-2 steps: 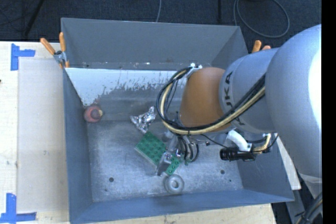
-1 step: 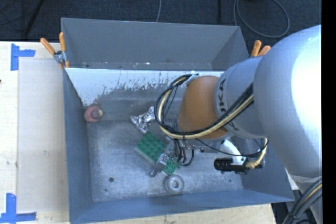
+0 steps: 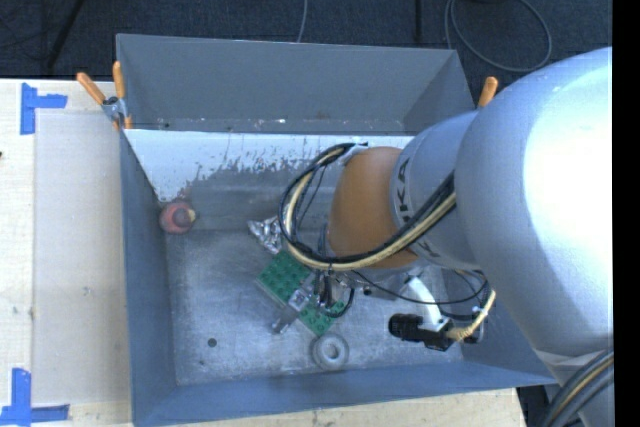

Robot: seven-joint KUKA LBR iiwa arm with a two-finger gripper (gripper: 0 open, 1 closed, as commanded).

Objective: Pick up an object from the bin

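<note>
poised low over the green board (image 3: 283, 275) with the end effector (image 3: 322, 295), probably to catch its edge; cannot tell whether open or closed. grey ring (image 3: 329, 350) just beside the board.

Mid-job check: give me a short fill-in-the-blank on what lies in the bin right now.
1. The gripper hangs over a flat plate whose colour is ____.
2. The ring just below that plate in the view is ____ in colour.
3. The reddish round thing lies far to the ____ of the plate in the view.

Missing words: green; grey; left.
</note>
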